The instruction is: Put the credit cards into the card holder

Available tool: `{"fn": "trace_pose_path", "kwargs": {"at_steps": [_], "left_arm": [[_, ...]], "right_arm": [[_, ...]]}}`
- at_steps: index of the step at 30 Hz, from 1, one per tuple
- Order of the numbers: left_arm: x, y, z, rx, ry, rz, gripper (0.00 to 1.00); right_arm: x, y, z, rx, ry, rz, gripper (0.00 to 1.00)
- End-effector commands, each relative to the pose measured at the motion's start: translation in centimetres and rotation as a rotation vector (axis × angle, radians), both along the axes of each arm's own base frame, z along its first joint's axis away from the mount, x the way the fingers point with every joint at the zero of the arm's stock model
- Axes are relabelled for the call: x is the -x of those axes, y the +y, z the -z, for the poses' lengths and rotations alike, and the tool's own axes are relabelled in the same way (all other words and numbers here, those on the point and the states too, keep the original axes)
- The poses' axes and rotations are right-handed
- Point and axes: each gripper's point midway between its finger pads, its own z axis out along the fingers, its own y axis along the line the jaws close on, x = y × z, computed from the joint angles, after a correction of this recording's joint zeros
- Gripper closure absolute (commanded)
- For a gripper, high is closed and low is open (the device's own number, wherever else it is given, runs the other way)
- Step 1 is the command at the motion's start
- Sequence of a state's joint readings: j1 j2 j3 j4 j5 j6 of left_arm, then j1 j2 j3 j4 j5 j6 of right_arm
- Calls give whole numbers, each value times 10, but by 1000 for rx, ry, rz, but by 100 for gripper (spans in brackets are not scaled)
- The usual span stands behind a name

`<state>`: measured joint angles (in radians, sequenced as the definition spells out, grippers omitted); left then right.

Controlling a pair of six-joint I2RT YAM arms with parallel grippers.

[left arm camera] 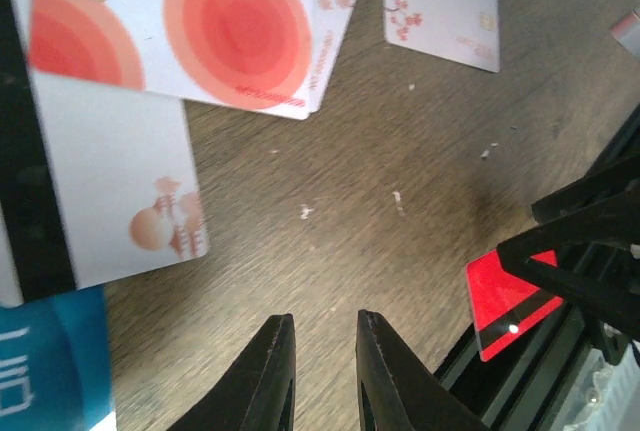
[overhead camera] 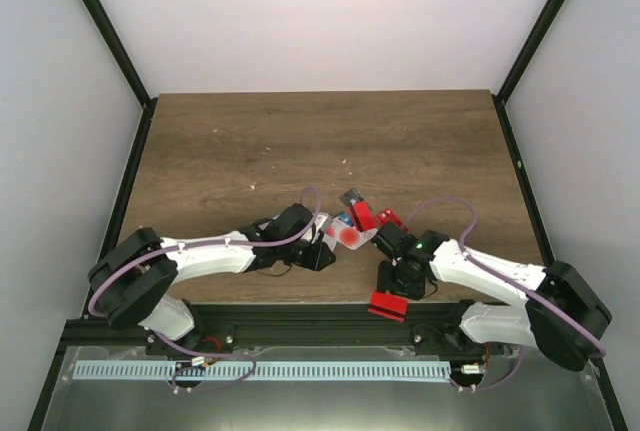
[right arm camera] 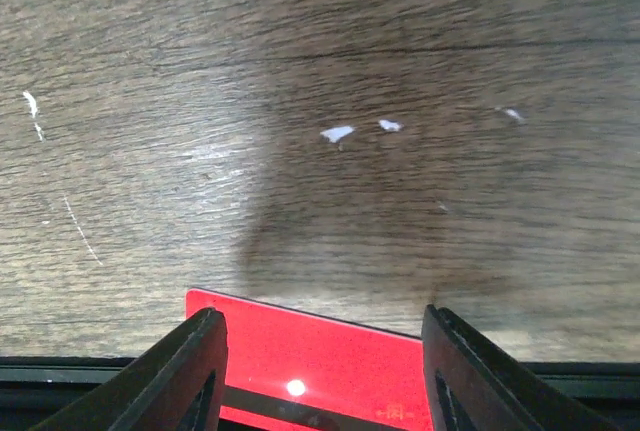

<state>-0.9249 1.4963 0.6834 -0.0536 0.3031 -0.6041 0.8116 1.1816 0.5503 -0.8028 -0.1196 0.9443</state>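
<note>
At the near edge of the table (overhead camera: 300, 141), a red credit card (right arm camera: 310, 361) with a black stripe is straddled by the wide-spread jaws of the right gripper (right arm camera: 325, 316), a grip not being discernible, while the left gripper (left arm camera: 322, 319) is seen barely parted and empty beside white, red-circled cards (left arm camera: 240, 26) farther in.

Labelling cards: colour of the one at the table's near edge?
Red card, glossy; best in right wrist view.

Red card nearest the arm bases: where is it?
The red card lies right of centre at the table's near edge in the top view, overhanging the black rail; the open right gripper sits over it.
</note>
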Motion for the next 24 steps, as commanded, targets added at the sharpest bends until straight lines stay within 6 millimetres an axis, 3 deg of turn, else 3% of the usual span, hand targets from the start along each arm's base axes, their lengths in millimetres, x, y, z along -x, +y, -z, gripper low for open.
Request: {"fn": "trace_pose_path", "kwargs": {"at_steps": [1,6,11,14,17,24], "left_arm": [[3,-24,-20,76,-25,73,80],[22,-49,-25,143,3,187,81],[42,-67,-22,184,44,280,81],[50,-73,-19,189,55,318,80],[55,-77,-17,193,62,345,81],[64,-84,-12,198,78,397,80]], "right_arm": [[-5,-12,-18,63,-36,56,44],[18,-14,-18,24,47,74,43],[27,-15,-18,47,80,110,39],[30,-17,-14,57,86,152,36],[32,-20,-11,63,86,194,27],[29,-9,8,8,85,224,25]]}}
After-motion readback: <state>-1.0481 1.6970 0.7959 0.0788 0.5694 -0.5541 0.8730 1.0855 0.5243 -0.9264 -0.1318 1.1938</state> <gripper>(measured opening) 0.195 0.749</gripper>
